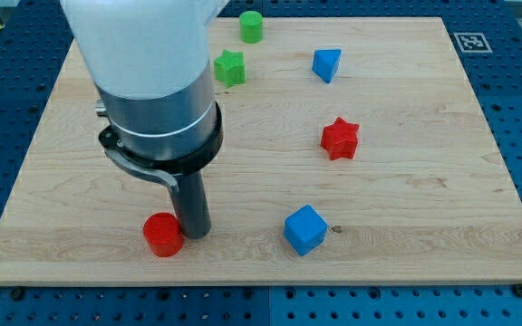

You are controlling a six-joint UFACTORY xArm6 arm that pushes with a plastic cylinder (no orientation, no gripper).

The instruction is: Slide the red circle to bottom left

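The red circle (163, 234) lies near the view's bottom, left of centre, on the wooden board (406, 136). My tip (196, 234) stands right beside it, on its right side, touching or nearly touching it. The arm's wide grey and white body hangs above and hides the board's upper left part.
A blue cube (304, 229) lies right of my tip near the bottom. A red star (340, 139) sits right of centre. A blue triangle (326, 64), a green star (230, 68) and a green circle (251, 26) lie near the top. The board's bottom edge runs just below the red circle.
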